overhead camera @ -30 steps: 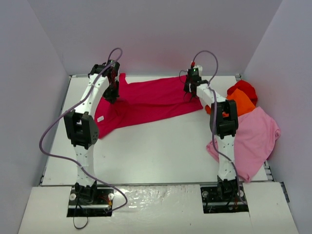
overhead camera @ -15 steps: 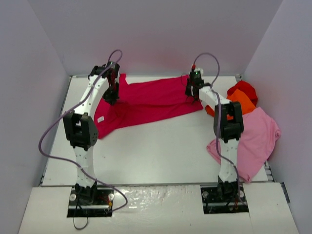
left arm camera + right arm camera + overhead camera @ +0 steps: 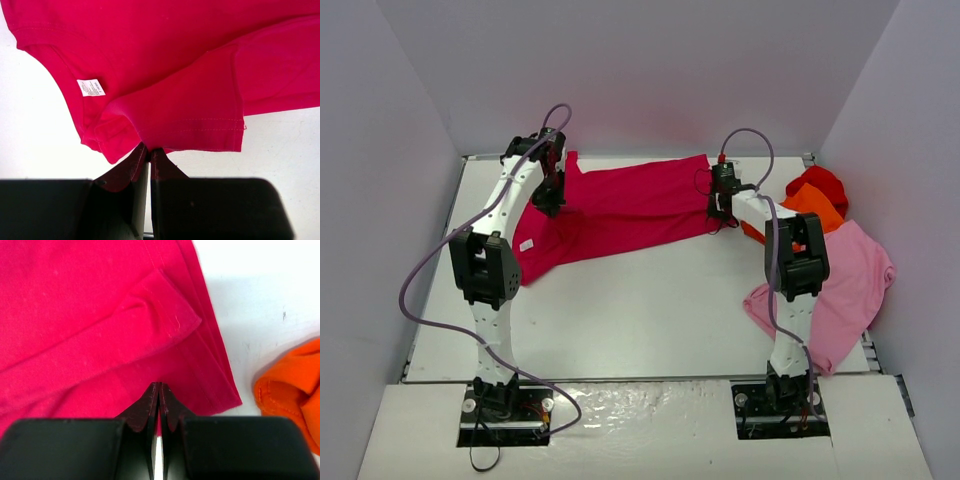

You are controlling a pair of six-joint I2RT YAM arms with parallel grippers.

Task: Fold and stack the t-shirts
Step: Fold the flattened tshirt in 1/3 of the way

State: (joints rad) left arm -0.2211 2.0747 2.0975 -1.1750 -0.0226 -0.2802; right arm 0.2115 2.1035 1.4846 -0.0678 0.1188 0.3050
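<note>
The left pincer clamps shut on the crimson t-shirt point(image 3: 630, 200), spread lengthwise left-right, collar leftward.

A white table point(image 3: 650, 300) sits enclosed by plain pale walls point(image 3: 650, 70) on three sides.

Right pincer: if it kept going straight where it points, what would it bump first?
Probably the crimson t-shirt. The right pincer is shut on nothing above it, and that cloth lies straight ahead; the orange t-shirt sits off to the side.
</note>
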